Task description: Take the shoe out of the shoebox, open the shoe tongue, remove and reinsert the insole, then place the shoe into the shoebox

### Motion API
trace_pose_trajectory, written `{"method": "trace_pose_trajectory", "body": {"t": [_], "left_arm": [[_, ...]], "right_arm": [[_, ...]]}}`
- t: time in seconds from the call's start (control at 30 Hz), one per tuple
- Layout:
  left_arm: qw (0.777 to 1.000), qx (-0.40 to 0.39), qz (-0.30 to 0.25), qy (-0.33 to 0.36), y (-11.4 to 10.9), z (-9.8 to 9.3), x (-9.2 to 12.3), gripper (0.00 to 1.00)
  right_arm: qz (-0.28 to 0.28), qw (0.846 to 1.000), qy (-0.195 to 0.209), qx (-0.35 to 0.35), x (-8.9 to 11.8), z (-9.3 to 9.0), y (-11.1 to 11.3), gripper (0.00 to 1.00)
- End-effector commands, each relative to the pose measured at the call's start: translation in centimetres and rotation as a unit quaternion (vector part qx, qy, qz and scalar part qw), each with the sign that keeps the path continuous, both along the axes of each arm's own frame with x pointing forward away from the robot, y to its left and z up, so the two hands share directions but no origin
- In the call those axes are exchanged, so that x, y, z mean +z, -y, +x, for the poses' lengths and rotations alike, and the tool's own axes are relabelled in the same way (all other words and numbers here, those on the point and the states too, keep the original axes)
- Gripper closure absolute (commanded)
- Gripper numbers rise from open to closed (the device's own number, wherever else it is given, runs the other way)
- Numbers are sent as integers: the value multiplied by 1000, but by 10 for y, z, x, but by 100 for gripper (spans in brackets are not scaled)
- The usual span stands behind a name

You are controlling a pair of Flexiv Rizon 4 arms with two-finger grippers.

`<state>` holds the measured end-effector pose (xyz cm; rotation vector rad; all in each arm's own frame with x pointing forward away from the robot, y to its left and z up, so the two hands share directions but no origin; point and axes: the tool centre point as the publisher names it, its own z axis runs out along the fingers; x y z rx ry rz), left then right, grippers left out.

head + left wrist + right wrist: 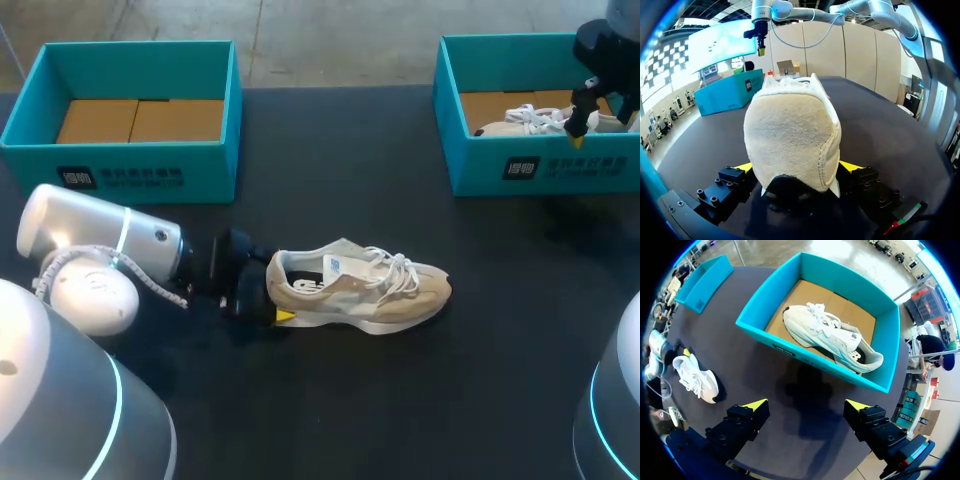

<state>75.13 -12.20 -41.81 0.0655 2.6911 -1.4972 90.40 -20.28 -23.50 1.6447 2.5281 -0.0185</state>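
A beige shoe [365,290] with white laces stands upright in the middle of the dark table, toe pointing right. My left gripper [272,292] is at its heel. In the left wrist view the heel [792,140] sits between the open yellow-tipped fingers [745,166], low at the table. My right gripper [580,128] hangs open and empty above the right teal shoebox [545,170]. That shoebox [765,332] holds a second, white shoe [832,337], seen below my right gripper [806,405].
An empty teal shoebox [120,165] with a brown cardboard floor stands at the back left. The table's front half around the shoe is bare dark surface. From the right wrist, the beige shoe [697,377] and my left arm [655,352] show far off.
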Motion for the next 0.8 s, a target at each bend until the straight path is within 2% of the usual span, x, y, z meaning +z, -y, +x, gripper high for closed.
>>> {"method": "trace_pose_trajectory", "body": {"t": [0.03,0.1,0.17,0.2,0.23,0.27,0.8], "left_arm": [[1000,1,5,1,3,-1,-5,0],[1000,1,7,4,4,-2,-5,0],[1000,-1,8,8,4,-2,-4,51],[1000,-1,7,8,4,-3,-4,62],[1000,-1,7,8,4,-3,-3,87],[1000,-2,7,8,4,-3,-3,100],[1000,17,13,9,-15,-8,2,100]], "right_arm": [[0,1000,1,0,0,-1,0,0],[0,1000,1,0,0,-1,0,0],[0,1000,1,0,0,-1,0,0],[0,1000,1,0,0,-1,0,0],[0,1000,1,0,0,-1,0,0],[0,1000,1,0,0,-1,0,0],[0,1000,1,0,0,-1,0,0]]}}
